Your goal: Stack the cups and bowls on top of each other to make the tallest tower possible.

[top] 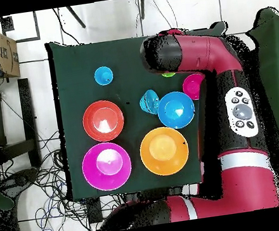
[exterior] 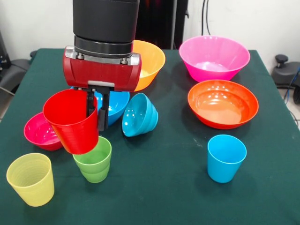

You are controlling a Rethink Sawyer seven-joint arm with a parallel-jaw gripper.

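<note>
My gripper is shut on the rim of the red cup, one finger inside and one outside. The cup hangs tilted just above and left of the lime green cup, which stands upright on the table. The ribbed yellow cup stands at the front left and the light blue cup at the front right. The small light blue bowl lies tipped on its side beside the medium blue bowl. The small magenta bowl sits partly behind the red cup. In the overhead view the arm hides the gripper.
The yellow-orange bowl, the pink bowl and the red-orange bowl stand apart on the far and right side of the green table. No tower stands anywhere. Cables and a cardboard box lie off the table.
</note>
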